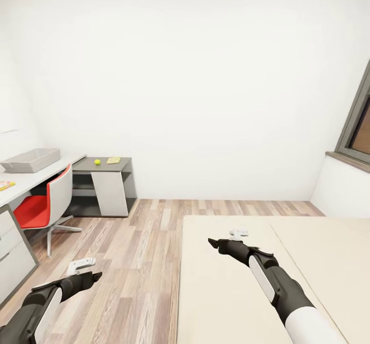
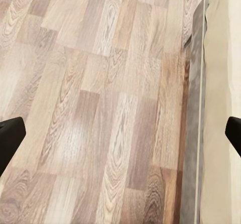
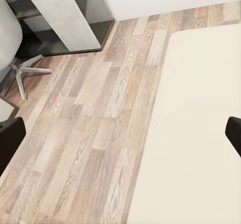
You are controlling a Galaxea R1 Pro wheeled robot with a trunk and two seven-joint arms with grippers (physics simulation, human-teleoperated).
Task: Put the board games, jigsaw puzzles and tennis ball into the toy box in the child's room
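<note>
The light-grey toy box (image 1: 31, 160) stands on the white table (image 1: 46, 177) at the far left. Near the table's front edge lies a yellow-edged board game (image 1: 6, 184), cut off by the picture's edge. On the lower dark-grey cabinet section rest the tennis ball (image 1: 97, 162) and a thin yellowish board (image 1: 113, 160), perhaps a jigsaw puzzle; its pattern is too small to tell. My left gripper (image 1: 85, 272) hangs open over the wood floor. Open too, my right gripper (image 1: 226, 237) hovers over the bed (image 1: 231, 303), whose beige mattress lies bare where it shows.
A red and grey swivel chair (image 1: 43, 207) stands in front of the table. The bed's grey frame edge (image 2: 193, 108) runs beside the plank floor (image 1: 133, 251). A window (image 1: 359, 128) sits in the right wall. The cabinet's side (image 3: 65, 18) and a chair leg (image 3: 25, 78) are ahead.
</note>
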